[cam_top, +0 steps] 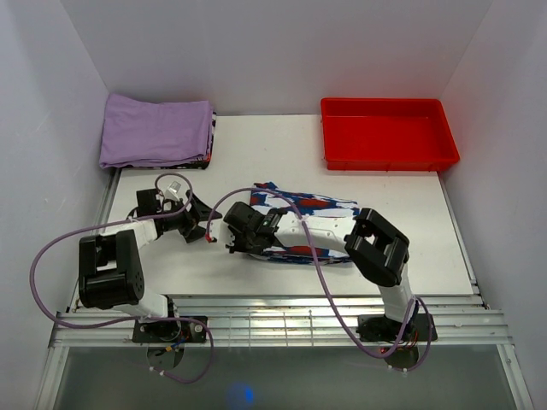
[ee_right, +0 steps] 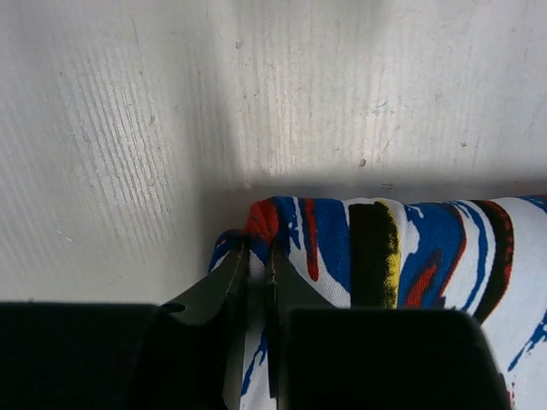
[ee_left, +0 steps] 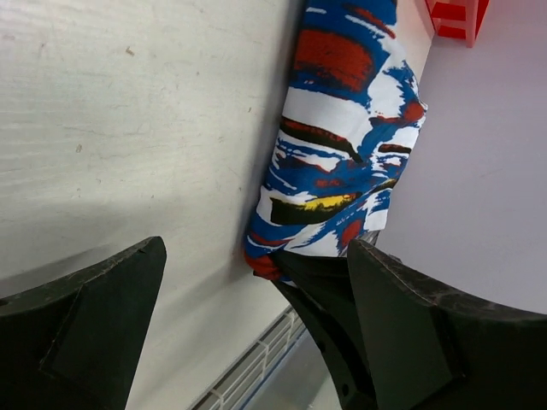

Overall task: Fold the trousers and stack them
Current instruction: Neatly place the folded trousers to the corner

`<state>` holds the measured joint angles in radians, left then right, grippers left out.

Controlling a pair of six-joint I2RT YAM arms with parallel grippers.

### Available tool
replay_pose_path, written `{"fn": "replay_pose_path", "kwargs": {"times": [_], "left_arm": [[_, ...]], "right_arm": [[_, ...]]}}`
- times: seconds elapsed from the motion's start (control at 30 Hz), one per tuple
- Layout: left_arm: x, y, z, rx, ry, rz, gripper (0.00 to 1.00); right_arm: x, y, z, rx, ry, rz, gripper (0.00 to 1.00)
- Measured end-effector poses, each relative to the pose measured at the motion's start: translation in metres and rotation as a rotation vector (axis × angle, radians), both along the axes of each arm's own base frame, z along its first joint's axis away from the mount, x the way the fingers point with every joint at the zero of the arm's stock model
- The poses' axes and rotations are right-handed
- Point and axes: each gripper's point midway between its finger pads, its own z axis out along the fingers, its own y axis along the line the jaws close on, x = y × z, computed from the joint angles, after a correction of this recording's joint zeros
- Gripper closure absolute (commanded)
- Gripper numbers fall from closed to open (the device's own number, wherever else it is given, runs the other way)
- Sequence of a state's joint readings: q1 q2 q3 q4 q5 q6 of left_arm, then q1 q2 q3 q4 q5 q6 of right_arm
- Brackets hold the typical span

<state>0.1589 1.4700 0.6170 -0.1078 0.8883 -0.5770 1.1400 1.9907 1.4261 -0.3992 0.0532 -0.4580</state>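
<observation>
Trousers (cam_top: pixel 312 204) lie folded, long axis running left to right across the table (cam_top: pixel 256 154). The right gripper (ee_right: pixel 259 260) pinches their left end, while the left gripper (ee_left: pixel 256 252) is spread wide and empty.

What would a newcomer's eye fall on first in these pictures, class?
The bright blue, white and red printed trousers lying mid-table, with the right fingers shut on their left end and the left fingers open beside it. Next, the red tray at the far right and the folded lilac cloth at the far left.
</observation>
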Motion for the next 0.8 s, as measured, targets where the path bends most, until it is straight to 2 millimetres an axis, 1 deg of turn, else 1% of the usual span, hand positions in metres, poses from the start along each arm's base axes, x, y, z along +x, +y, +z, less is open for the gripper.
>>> {"fn": "replay_pose_path", "kwargs": {"times": [0.07, 0.1, 0.17, 0.27, 0.33, 0.37, 0.43, 0.53, 0.7, 0.8], "left_arm": [[-0.001, -0.005, -0.007, -0.014, 0.031, 0.004, 0.02], [-0.003, -0.011, -0.010, -0.024, 0.046, -0.002, 0.02], [-0.008, -0.026, -0.015, -0.045, 0.067, -0.029, 0.02], [-0.010, -0.053, -0.014, -0.080, 0.085, -0.075, 0.02], [-0.009, -0.069, -0.012, -0.106, 0.097, -0.095, 0.02], [-0.008, -0.076, -0.011, -0.120, 0.106, -0.101, 0.02], [-0.003, -0.086, -0.008, -0.142, 0.109, -0.107, 0.02], [0.004, -0.094, -0.004, -0.170, 0.109, -0.092, 0.02], [0.013, -0.098, 0.008, -0.216, 0.100, -0.058, 0.02], [0.012, -0.096, 0.015, -0.242, 0.105, -0.036, 0.02]], "right_arm": [[0.002, 0.000, 0.008, 0.026, 0.009, -0.009, 0.92], [0.004, 0.001, 0.014, 0.048, 0.016, -0.014, 0.92], [0.013, 0.001, 0.033, 0.107, 0.021, -0.035, 0.92], [0.030, 0.000, 0.067, 0.211, 0.006, -0.070, 0.92], [0.042, -0.003, 0.083, 0.264, -0.002, -0.096, 0.92], [0.046, -0.005, 0.088, 0.280, 0.002, -0.108, 0.92], [0.050, -0.009, 0.089, 0.292, 0.015, -0.124, 0.92], [0.052, -0.010, 0.089, 0.304, 0.029, -0.138, 0.92], [0.053, -0.009, 0.090, 0.327, 0.046, -0.150, 0.92], [0.053, -0.009, 0.090, 0.336, 0.058, -0.154, 0.92]]}}
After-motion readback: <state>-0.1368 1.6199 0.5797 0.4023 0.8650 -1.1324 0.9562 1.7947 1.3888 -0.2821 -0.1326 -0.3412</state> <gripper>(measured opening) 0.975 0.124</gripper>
